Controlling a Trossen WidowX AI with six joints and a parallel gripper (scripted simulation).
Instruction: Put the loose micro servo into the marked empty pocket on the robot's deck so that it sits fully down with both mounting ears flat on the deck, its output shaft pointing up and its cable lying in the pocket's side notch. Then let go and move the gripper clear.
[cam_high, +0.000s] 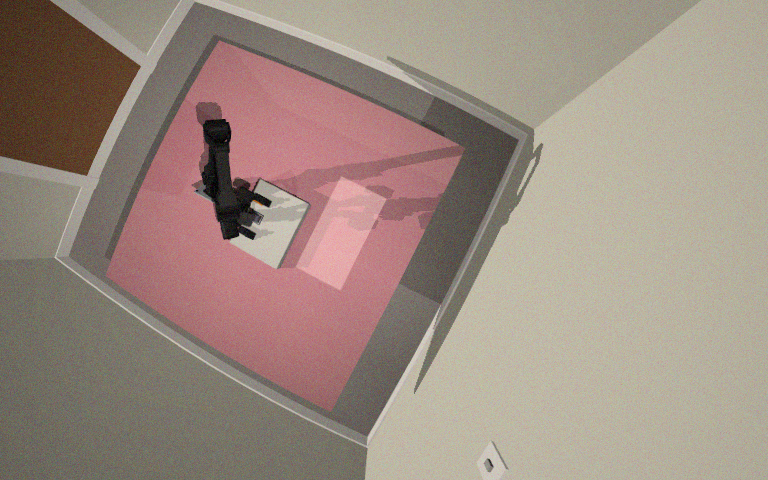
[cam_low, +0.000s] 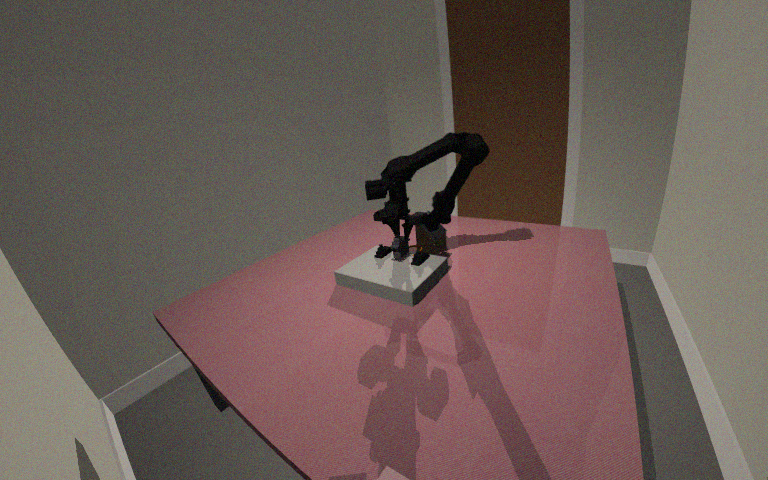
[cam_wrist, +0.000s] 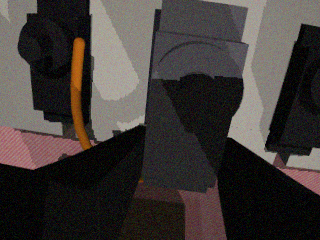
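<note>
The loose micro servo (cam_high: 258, 217) (cam_low: 399, 247) (cam_wrist: 175, 145) is a dark grey block between my fingers. My gripper (cam_low: 399, 242) (cam_wrist: 183, 142) is shut on it. Its round output boss faces up toward the wrist camera. The servo is over the pale deck (cam_high: 274, 251) (cam_low: 365, 273) (cam_wrist: 114, 82), between two black servos. The frames do not clearly show whether its underside touches the deck. The marked pocket and its side notch are hidden under the servo and fingers. The loose servo's own cable cannot be made out.
One black servo (cam_high: 262, 200) (cam_low: 420, 258) (cam_wrist: 52, 95) has an orange cable (cam_wrist: 76, 70) beside it; the other black servo (cam_high: 246, 232) (cam_low: 382, 250) (cam_wrist: 292, 107) stands on the opposite side. A brown block (cam_low: 431, 238) stands behind the deck near the arm's base.
</note>
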